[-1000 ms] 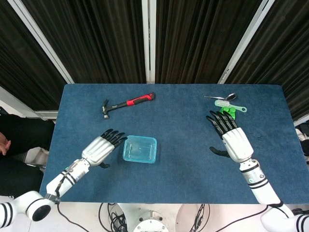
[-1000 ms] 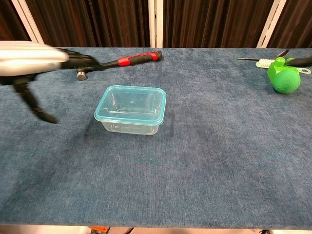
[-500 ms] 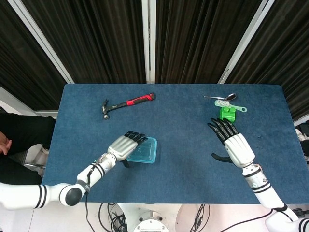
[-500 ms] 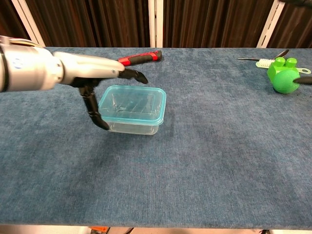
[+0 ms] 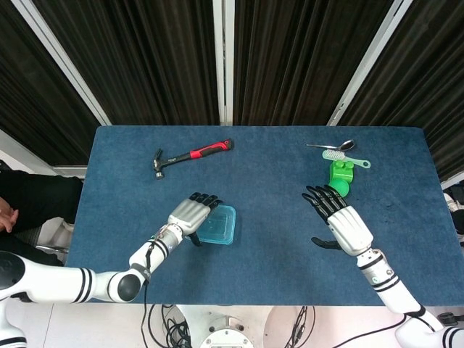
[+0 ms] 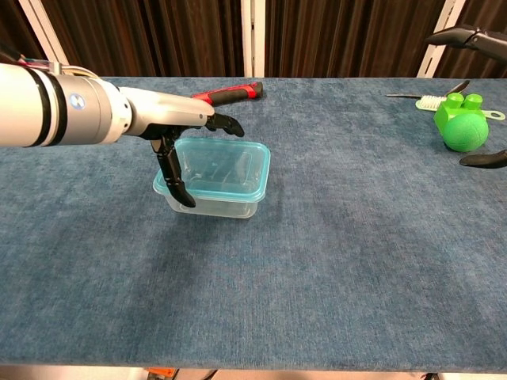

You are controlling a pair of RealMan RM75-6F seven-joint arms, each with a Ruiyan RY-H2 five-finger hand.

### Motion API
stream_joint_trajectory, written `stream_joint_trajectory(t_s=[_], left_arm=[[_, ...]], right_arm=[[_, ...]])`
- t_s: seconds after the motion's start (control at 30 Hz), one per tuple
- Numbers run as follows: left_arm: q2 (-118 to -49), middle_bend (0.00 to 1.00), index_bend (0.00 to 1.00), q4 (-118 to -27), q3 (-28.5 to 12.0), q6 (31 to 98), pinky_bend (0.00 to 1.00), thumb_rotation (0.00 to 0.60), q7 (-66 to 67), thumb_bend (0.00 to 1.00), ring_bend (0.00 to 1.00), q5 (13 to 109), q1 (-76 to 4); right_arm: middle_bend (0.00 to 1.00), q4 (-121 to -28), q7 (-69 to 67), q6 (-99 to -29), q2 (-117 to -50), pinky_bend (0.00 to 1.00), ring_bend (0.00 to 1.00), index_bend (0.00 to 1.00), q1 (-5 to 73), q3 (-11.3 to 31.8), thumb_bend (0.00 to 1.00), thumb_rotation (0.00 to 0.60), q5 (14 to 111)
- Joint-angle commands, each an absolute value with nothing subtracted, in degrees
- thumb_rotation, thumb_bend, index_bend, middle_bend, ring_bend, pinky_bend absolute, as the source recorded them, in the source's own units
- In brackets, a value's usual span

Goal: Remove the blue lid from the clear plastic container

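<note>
The clear plastic container (image 6: pixel 218 199) with its blue lid (image 6: pixel 245 168) stands left of the table's middle, also seen in the head view as the container (image 5: pixel 222 225). My left hand (image 6: pixel 162 117) hovers over its left end, fingers (image 6: pixel 224 123) stretched flat above the lid and thumb (image 6: pixel 171 172) hanging down by the near-left wall. It holds nothing. In the head view the left hand (image 5: pixel 192 214) covers the container's left part. My right hand (image 5: pixel 338 221) floats open over the right side, far from the container; the chest view shows only the right hand's fingertips (image 6: pixel 463 36).
A red-handled hammer (image 5: pixel 193 155) lies at the back left. A green toy block (image 6: pixel 462 123) sits at the right, just beyond the right hand, with a spoon (image 5: pixel 333 145) and a brush (image 5: pixel 342 156) behind it. Dark curtains hang behind the blue table (image 5: pixel 268 181).
My left hand swung right from beside the container to over its left end, thumb now down by its wall. My right hand drifted nearer and slightly left, uncovering the green block.
</note>
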State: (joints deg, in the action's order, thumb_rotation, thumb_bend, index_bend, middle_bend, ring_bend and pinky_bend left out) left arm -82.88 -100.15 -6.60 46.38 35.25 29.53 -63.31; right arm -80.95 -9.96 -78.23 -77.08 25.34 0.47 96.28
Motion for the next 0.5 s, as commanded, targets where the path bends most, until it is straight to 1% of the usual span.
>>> stream_joint_trajectory(t_s=[0.03,0.33,0.4,0.5], left_arm=[[-82.6,0.0,0.0,-100.2,-6.2,46.9,0.0,0.6,34.7,0.0,0.0,29.0,-63.6],[-82.7,0.0,0.0,-97.8,-4.8,45.0,0.01,0.6,33.6,0.0,0.0,26.0,-65.5],[-83.5,0.05,0.03,-97.1,-5.0,45.9,0.05,0.6,32.7,0.0,0.01,26.5,-65.3],[-84.7,0.13,0.11,-96.6,-4.9,48.0,0.11,0.6,32.2,0.0,0.06,27.9,-65.0]], right_arm=[[0.0,-80.8,-10.0,-78.1,-77.3,0.0,0.0,0.0,25.4,0.4,0.03,0.6,96.4],[0.0,-79.5,-9.8,-76.8,-79.5,0.0,0.0,0.0,26.4,-0.1,0.03,0.6,98.1],[0.0,-78.4,-9.7,-76.7,-81.3,0.0,0.0,0.0,27.0,-0.1,0.03,0.6,98.9],[0.0,-75.3,-9.3,-76.8,-85.5,0.0,0.0,0.0,28.0,0.4,0.03,0.6,99.9]])
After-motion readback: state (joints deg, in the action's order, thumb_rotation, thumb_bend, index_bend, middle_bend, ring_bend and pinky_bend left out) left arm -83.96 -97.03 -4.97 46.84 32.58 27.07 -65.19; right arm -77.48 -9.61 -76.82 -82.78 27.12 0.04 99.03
